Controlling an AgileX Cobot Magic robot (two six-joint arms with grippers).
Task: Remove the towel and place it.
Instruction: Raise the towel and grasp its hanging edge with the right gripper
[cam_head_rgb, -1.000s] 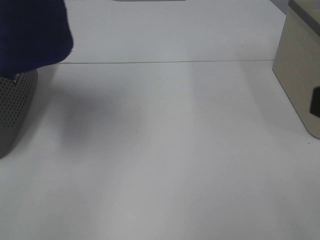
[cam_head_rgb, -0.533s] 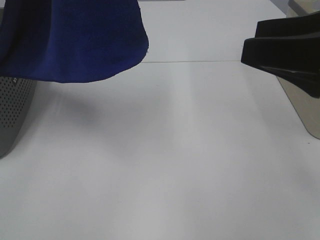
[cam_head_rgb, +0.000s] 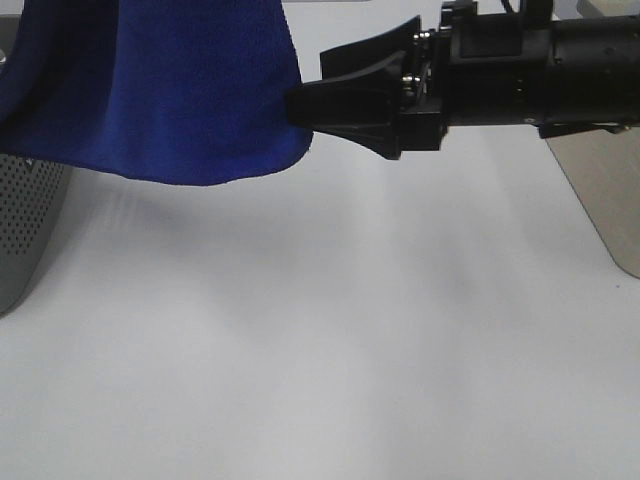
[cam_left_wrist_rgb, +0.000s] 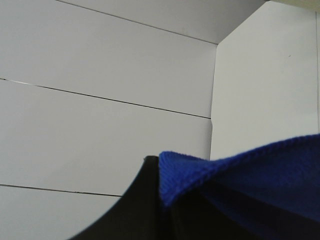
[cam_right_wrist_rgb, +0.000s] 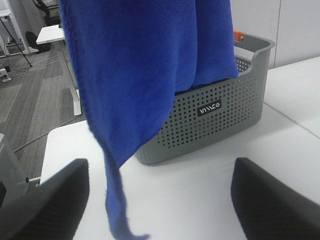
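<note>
Exterior high view: the towel hung partly clear of the grey basket, with the right gripper at its free edge.
Left wrist view: the left gripper pinched a fold, apparently bearing the weight.
Right wrist view: the fingers were spread wide, straddling the hanging corner, probably for a second grip.

A: Any writing to read here?

B: Just 1 spot. From the right wrist camera, a small black label with white letters sits on the perforated side wall of the grey basket.

A: What does it say?

B: A short word, something like "mixco". It's too small to be sure.

A: And from the high camera?

B: Only a corner of a dark label shows on the basket under the towel edge, unreadable.
</note>
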